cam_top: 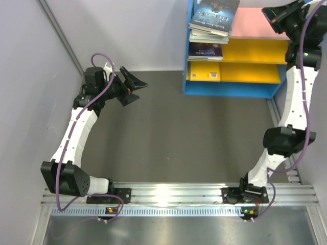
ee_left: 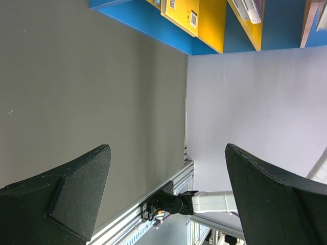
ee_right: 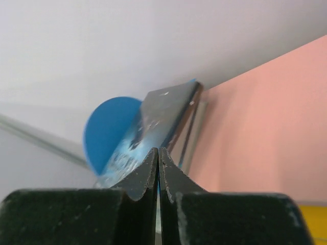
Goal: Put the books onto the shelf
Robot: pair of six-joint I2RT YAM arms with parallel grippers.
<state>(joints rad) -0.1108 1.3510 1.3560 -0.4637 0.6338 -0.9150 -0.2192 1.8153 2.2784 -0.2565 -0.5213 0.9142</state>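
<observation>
Grey table (cam_top: 168,143), pale walls (cam_top: 138,30). The shelf (cam_top: 225,89) stands at the far right corner, the books (cam_top: 212,18) piled at its left end, titles too small to read. Left gripper (cam_top: 137,93) gapes wide, empty. Right gripper (ee_right: 158,153) is pinched tight, empty.

No wording can be read with certainty. The dark blue book (cam_top: 214,13) topping the stack at the left end of the shelf's (cam_top: 230,89) pink top board carries large pale title letters, too blurred to spell. The navy book (cam_top: 205,51) on the upper yellow board bears illegible white lines. The yellow book (cam_top: 203,71) below has a white barcode sticker (ee_left: 193,19), its digits unreadable.
</observation>
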